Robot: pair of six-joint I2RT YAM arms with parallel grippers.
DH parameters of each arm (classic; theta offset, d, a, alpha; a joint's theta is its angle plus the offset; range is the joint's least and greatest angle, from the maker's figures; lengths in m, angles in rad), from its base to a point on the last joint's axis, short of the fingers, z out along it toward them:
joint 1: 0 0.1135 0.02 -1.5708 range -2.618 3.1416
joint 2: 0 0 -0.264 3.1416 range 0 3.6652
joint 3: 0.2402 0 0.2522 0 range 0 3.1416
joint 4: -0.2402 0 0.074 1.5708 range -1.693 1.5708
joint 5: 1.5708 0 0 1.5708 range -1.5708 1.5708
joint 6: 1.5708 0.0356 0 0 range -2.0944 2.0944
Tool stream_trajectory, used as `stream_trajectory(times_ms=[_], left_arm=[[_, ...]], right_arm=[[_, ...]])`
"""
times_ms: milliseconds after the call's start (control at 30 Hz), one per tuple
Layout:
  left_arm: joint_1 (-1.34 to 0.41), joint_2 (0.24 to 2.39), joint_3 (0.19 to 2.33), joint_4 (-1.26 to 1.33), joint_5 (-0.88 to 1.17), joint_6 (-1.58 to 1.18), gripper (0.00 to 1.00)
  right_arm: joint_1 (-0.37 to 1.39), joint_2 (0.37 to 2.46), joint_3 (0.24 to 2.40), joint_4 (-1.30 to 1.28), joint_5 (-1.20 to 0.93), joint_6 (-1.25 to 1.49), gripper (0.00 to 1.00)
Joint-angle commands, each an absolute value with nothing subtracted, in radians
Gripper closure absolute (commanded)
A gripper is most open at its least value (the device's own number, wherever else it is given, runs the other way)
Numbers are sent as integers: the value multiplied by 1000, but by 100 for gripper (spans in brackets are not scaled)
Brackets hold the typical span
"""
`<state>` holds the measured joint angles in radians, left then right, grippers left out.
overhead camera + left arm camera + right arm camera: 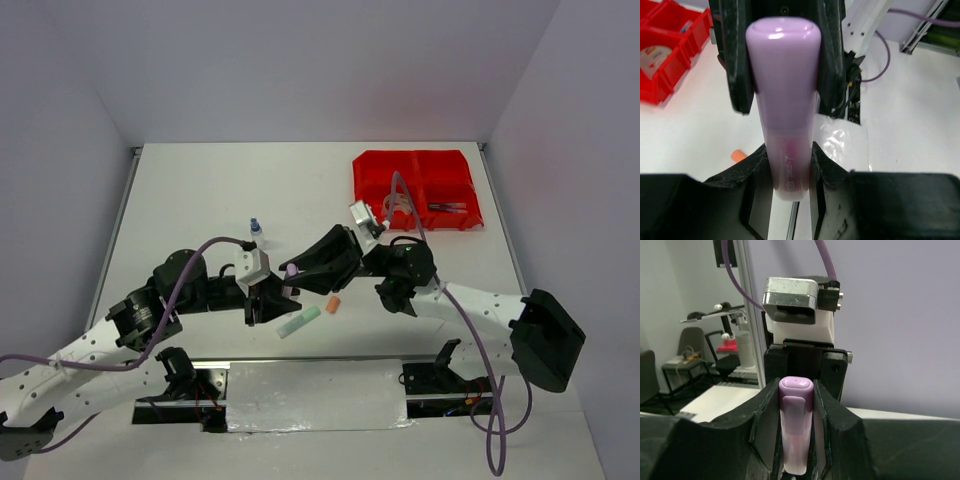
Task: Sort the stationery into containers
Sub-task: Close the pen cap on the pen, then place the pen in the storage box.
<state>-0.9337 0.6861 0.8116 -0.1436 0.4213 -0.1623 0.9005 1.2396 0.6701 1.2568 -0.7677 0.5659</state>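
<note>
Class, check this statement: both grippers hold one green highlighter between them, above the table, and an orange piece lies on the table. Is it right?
Not quite. The one held by the left gripper and right gripper is a purple highlighter, as the left wrist view shows; the green highlighter lies on the table near the orange piece.

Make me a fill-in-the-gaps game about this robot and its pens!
1. Exactly ____ sets of fingers pinch the pastel purple plastic highlighter: the left arm's fingers and the right arm's fingers.
2. The joined open-top plastic bins are coloured ____.
3. The pale green plastic highlighter lies on the white ____.
4. The small clear bottle has a ____ cap.
Missing words: two, red, table, blue.
</note>
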Motion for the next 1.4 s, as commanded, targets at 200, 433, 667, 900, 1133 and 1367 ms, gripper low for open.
stream_trajectory(times_ms=[200,433,667,900,1133,1367], left_arm=[[-937,637,1077,255,351,-49,100],[-937,647,1014,239,278,-54,100],[-937,660,807,275,172,-216,91],[-937,655,750,258,69,-337,55],[-937,703,805,121,-70,-400,1],[-937,785,962,-223,-412,-543,1]], right_arm=[[919,1503,558,988,-908,579,100],[928,1361,586,841,-787,523,100],[928,1090,646,506,-294,502,100],[914,928,600,525,-130,506,100],[899,885,635,483,-121,489,100],[766,804,669,364,41,425,100]])
